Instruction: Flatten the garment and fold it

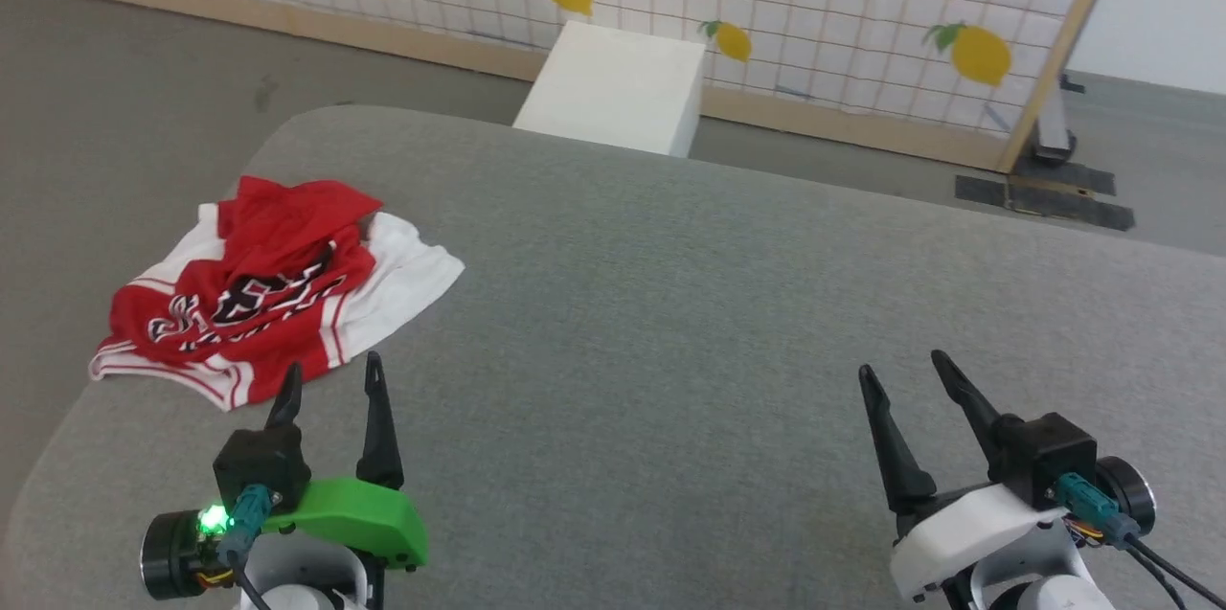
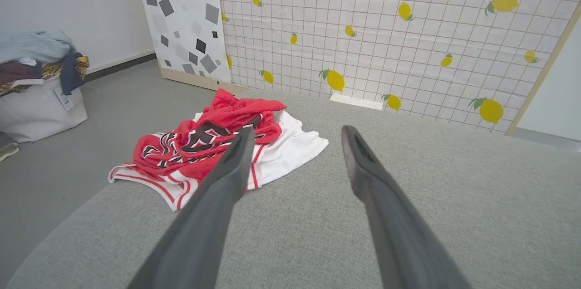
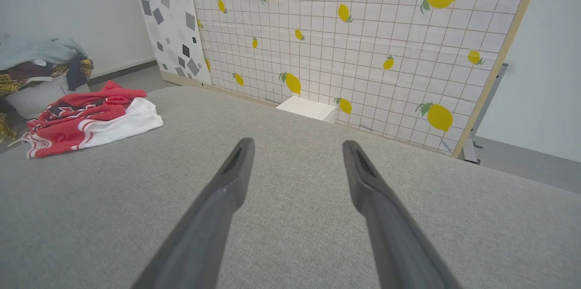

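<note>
Crumpled garment lies on grey woven tabletop, left pincer and right pincer wide and empty; a white, perhaps fabric, bag holds clothes.

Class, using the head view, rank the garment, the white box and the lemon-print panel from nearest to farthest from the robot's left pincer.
1. The garment, crumpled on the table just ahead of the left pincer.
2. The white box, beyond the table's far edge, off to the right.
3. The lemon-print panel, upright behind the box.
</note>
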You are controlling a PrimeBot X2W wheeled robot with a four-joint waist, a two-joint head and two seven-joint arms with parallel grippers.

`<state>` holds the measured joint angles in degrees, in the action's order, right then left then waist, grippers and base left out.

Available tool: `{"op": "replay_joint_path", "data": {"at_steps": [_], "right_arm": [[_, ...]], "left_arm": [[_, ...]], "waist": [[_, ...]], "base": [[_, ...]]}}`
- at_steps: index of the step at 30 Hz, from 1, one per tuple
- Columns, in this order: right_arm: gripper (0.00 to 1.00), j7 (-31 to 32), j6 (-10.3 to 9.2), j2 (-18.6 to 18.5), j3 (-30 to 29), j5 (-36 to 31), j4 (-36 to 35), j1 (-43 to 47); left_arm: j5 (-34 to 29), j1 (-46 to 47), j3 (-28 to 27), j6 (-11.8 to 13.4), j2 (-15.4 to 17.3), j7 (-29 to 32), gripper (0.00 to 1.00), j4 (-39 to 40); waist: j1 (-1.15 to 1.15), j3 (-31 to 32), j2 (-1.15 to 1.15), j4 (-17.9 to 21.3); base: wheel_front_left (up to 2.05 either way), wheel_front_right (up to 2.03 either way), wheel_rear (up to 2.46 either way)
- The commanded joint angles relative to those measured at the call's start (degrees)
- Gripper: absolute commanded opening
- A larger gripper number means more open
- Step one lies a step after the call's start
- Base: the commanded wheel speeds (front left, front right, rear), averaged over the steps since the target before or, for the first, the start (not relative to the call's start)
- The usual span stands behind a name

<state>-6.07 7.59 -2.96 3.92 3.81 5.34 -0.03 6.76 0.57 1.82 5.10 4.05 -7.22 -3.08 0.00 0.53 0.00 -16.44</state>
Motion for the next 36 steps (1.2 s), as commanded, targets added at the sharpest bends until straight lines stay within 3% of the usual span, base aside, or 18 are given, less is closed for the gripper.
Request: {"op": "replay_joint_path", "data": {"at_steps": [1, 36], "right_arm": [[1.00, -0.5, -0.05, 0.0, 0.3, 0.5, 0.4, -1.2], [1.00, -3.7, -0.08, 0.1, 3.2, 2.1, 3.1, -2.7]], "left_arm": [[1.1, -1.0, -0.2, 0.4, 0.4, -0.6, 1.00, 0.2], [6.2, -2.8, -0.3, 4.2, 0.5, -5.0, 1.00, -1.1]], "waist": [[0.00, -0.2, 0.00, -1.7], [0.00, -0.7, 0.00, -12.9]], "base": [[0.00, 0.00, 0.00], [0.00, 0.00, 0.00]]}}
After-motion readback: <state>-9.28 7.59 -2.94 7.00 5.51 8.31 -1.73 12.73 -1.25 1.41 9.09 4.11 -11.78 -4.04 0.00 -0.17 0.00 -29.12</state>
